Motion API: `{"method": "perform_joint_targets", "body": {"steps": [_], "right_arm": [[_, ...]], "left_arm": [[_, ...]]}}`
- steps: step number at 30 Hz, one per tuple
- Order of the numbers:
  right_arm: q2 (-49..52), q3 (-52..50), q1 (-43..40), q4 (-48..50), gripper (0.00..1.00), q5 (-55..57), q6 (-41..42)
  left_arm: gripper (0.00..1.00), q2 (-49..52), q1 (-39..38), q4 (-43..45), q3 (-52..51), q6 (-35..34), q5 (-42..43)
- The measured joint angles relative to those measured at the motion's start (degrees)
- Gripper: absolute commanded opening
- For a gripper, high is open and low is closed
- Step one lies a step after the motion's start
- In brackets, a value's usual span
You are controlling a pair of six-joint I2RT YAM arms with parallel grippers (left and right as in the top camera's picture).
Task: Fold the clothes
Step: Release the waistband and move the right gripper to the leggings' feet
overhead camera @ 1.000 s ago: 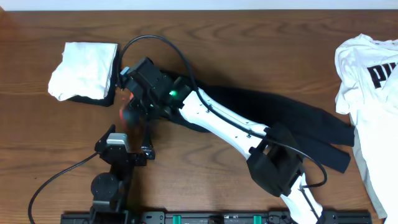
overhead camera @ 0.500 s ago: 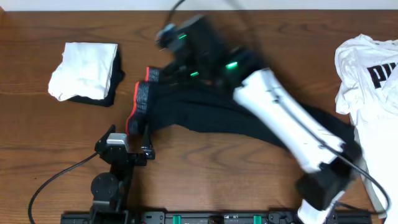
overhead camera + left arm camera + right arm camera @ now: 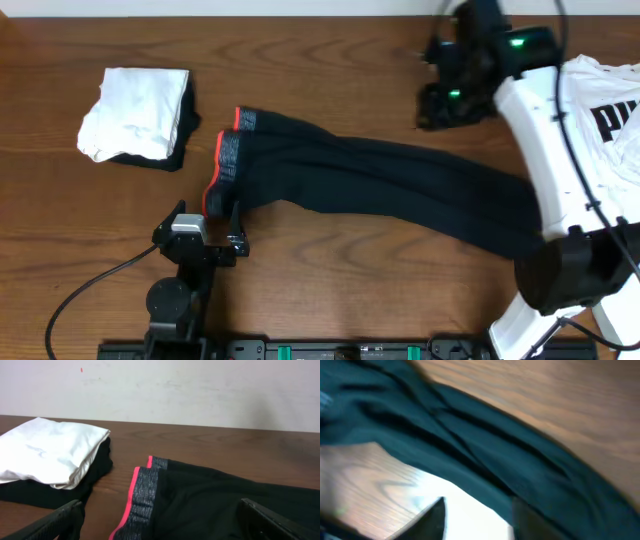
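Note:
Black trousers (image 3: 400, 185) with a grey and pink waistband (image 3: 228, 160) lie stretched across the table, waistband at the left, legs running to the right. My left gripper (image 3: 205, 240) is parked near the front left, open and empty; in the left wrist view its fingers (image 3: 160, 507) stand wide apart, just short of the waistband (image 3: 142, 497). My right gripper (image 3: 440, 105) hovers at the back right above the trousers' far edge. In the blurred right wrist view its fingers (image 3: 477, 510) are apart with nothing between them, over the dark cloth (image 3: 520, 460).
A folded stack, white cloth on black (image 3: 135, 115), sits at the back left and shows in the left wrist view (image 3: 50, 452). A crumpled white T-shirt with black print (image 3: 600, 130) lies at the right edge. A cable (image 3: 80, 285) runs along the front left.
My right arm has swung from the waistband at the left to the back right and its gripper has partly closed. The trousers still lie flat and stretched out. The left arm has not moved.

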Motion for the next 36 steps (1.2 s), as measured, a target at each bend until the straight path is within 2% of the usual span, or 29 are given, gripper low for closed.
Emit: {"method": "perform_joint_targets", "body": {"steps": [4,7,12,17,28,36], "right_arm": [[0.0,-6.8,-4.4,0.9,0.23,0.6,1.0],[0.0,-14.2,-5.4,4.2,0.23,0.9,1.3],[0.1,-26.6,-5.4,15.3,0.26,0.9,1.4],[0.1,-35.5,-5.4,27.3,0.24,1.2,1.9],[0.1,-45.3,-5.4,48.2,0.15,4.6,5.0],[0.1,-48.1,-5.4,57.3,0.09,6.8,6.2]], "left_arm": [[0.98,0.0,0.0,0.0,0.0,0.0,0.0],[0.98,0.0,0.0,0.0,0.0,0.0,0.0],[0.98,0.0,0.0,0.0,0.0,0.0,0.0],[0.98,0.0,0.0,0.0,0.0,0.0,0.0],[0.98,0.0,0.0,0.0,0.0,0.0,0.0],[0.98,0.0,0.0,0.0,0.0,0.0,0.0]]}}
